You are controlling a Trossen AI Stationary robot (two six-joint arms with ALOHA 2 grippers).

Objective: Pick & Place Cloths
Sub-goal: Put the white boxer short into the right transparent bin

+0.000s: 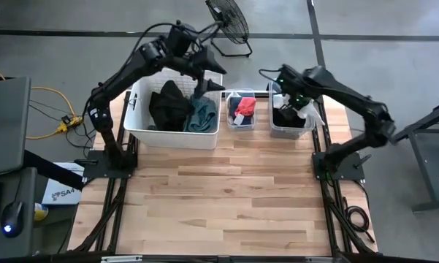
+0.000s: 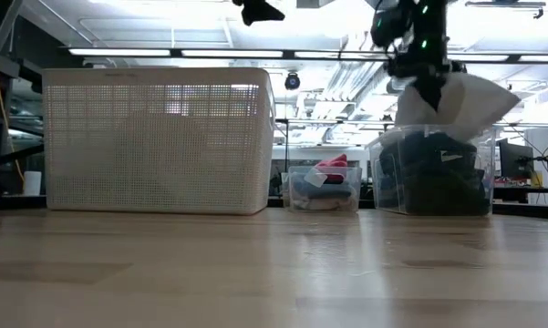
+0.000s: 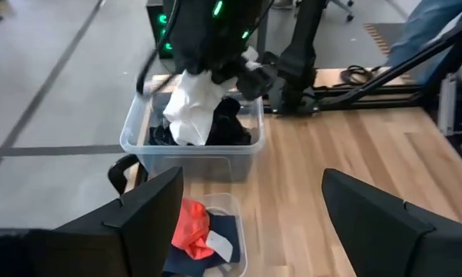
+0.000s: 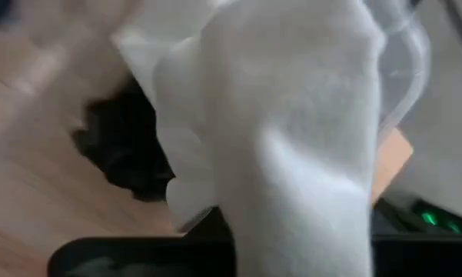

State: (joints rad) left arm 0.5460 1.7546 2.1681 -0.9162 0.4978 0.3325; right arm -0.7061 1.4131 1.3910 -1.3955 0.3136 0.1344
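My right gripper [image 1: 299, 101] hangs over the right clear tub [image 2: 433, 178] at the table's far right, shut on a white cloth [image 3: 191, 111]. Black cloths [image 3: 231, 127] lie in that tub. The small middle tub [image 1: 241, 109] holds a red-pink cloth [image 3: 191, 227] on a dark piece. A large black cloth [image 1: 168, 106] and a teal one [image 1: 202, 117] lie in the white slatted basket [image 2: 160, 141]. My left gripper [image 3: 250, 223] is open and empty, high above the basket's right end, pointing toward the tubs. My right gripper holds the white cloth by a bunched upper part [image 3: 207, 81], its fingers coming steeply from above. In its own wrist view the cloth [image 4: 292, 115] covers the fingers, so the place of contact is hidden. The cloth hangs slack, its lower end [image 3: 186, 137] at the tub's black cloths.
The basket and both tubs stand in a row along the table's far edge. Bare wooden tabletop [image 1: 226, 197] stretches from them to the near edge. A floor fan [image 1: 228, 22] stands beyond the far edge.
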